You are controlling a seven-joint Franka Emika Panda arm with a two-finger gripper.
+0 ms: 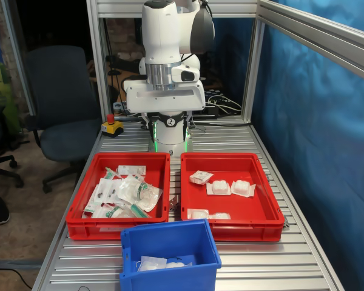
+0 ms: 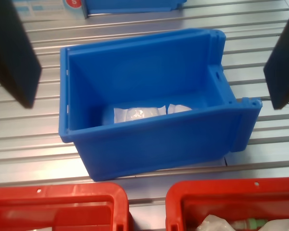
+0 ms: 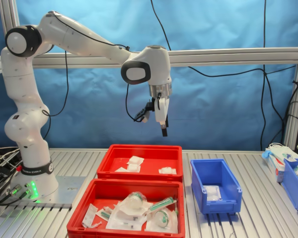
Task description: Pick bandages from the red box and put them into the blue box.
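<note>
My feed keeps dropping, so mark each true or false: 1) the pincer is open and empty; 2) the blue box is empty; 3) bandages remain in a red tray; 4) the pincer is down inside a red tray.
1) True: the pincer hangs open with nothing between its fingers.
2) False: the blue box already holds wrapped bandages.
3) True: several bandages lie in the red tray.
4) False: in the second exterior view it hangs high above the trays.

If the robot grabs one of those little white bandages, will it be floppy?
Probably a bit. The bandages look like thin padded squares in clear wrappers, so likely soft, light and somewhat slippery. They lie flat in the red tray, so they shouldn't roll.
</note>
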